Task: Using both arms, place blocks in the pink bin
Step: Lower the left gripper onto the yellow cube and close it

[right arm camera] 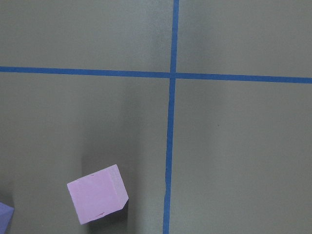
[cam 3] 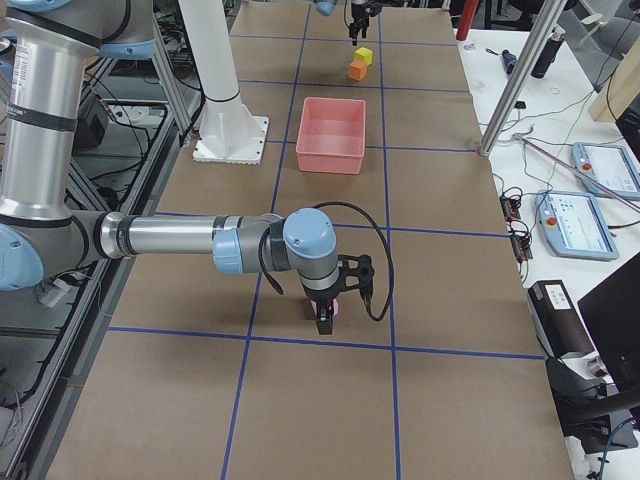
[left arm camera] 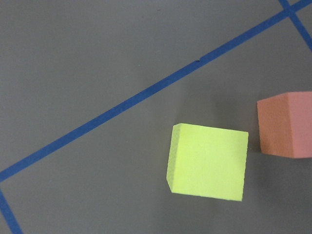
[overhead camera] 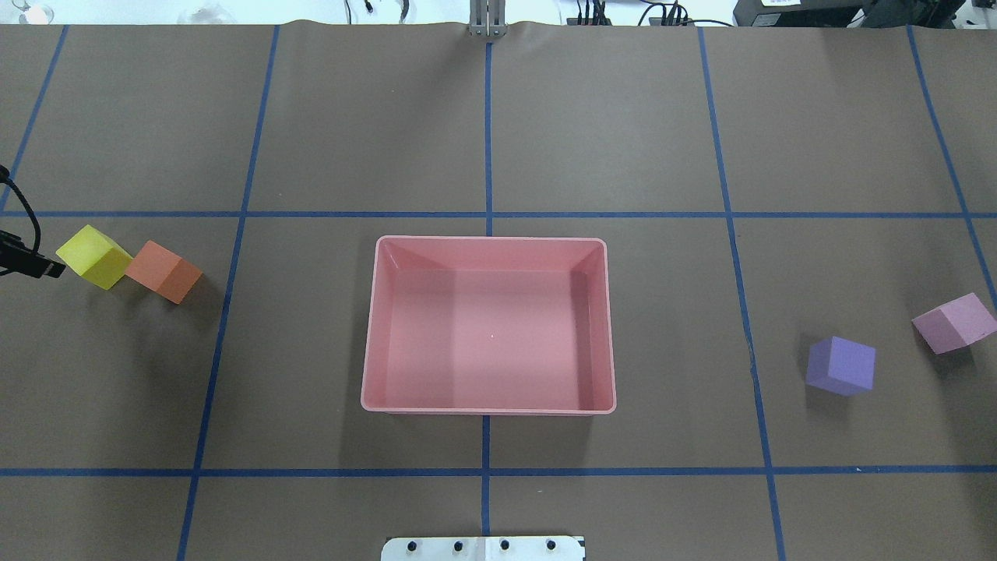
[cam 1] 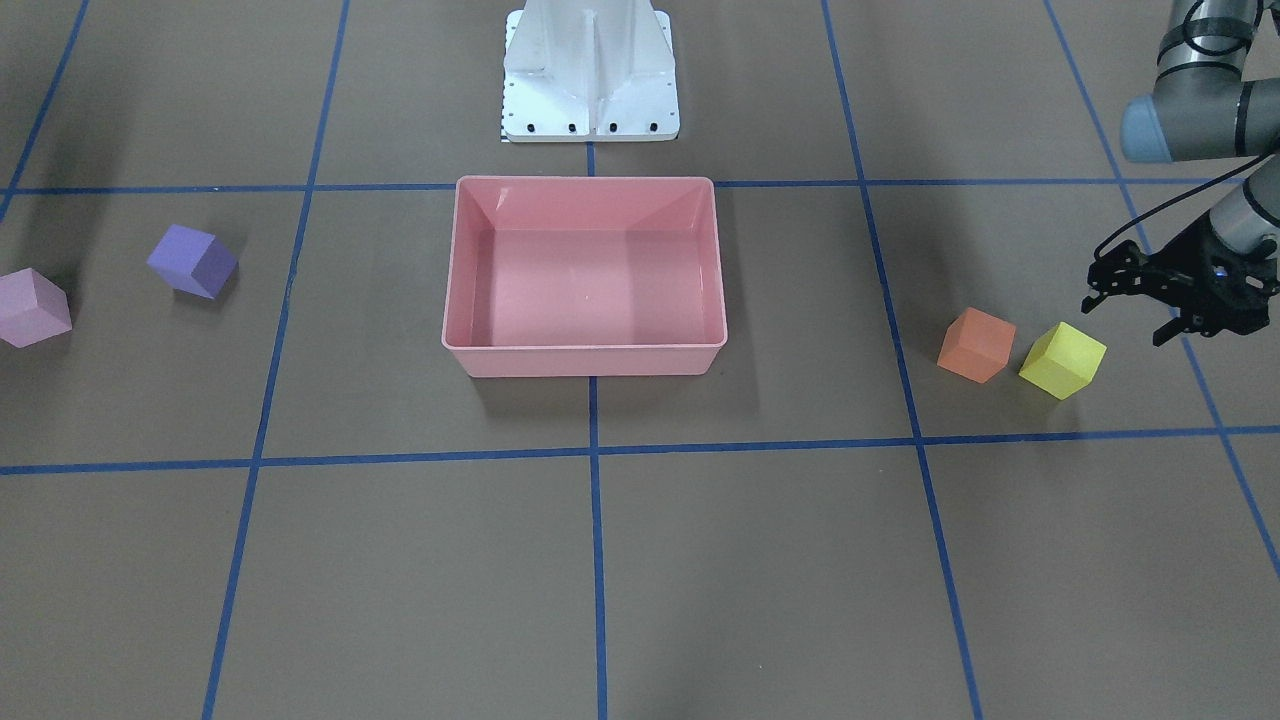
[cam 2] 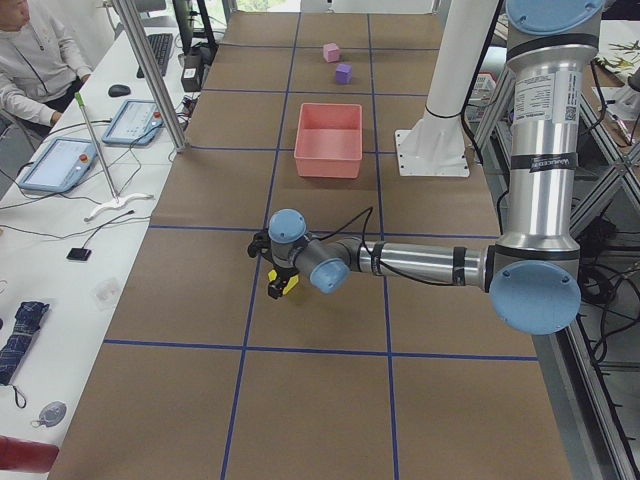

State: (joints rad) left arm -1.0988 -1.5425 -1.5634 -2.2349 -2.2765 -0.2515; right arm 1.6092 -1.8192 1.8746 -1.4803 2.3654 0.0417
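Yellow block, just beside left tool — apart

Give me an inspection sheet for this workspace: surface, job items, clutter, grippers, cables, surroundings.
Surface: brown table with a blue tape grid.
Job's things: bin at centre, empty; yellow block and orange block close together on the robot's left; purple block and pink block on its right; all four on the table.
Clutter: nothing seen.
Grippers: left gripper open, empty, beside the yellow block; right gripper over the pink block, open.
Cables: black cable looped at the left wrist; another at the right wrist.
Surroundings: white pedestal; side desks with pendants; a person seated.
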